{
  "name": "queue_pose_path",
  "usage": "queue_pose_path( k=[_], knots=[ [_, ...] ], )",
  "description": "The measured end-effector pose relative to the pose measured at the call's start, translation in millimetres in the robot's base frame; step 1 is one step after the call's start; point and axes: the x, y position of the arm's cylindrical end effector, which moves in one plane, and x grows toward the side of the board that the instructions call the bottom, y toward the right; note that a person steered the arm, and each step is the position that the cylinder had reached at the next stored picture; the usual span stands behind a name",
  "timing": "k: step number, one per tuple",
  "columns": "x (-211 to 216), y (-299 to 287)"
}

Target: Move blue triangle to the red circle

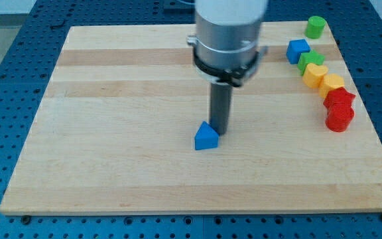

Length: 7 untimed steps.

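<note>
Blue triangle (206, 137) sits near the middle of the table (111, 133), with my tip (219, 132) touching its right side. This tool is a plain rod, gripping nothing. Red circle (339, 119) lies well apart, at the view's right.

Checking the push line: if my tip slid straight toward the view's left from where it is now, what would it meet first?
My tip sits just right of the blue triangle, seemingly touching it, so it meets that block first; depth is uncertain.
</note>
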Motion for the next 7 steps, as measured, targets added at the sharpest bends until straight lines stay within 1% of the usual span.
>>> queue_pose_path(
  k=[1, 2, 3, 4, 5, 6, 7],
  knots=[
    [-18.0, -36.6],
    [-7.1, -65.8],
    [18.4, -52.9],
    [27.9, 2.6],
    [27.9, 70.9],
    [29.2, 102.5],
    [40.4, 100.1]
  ],
)
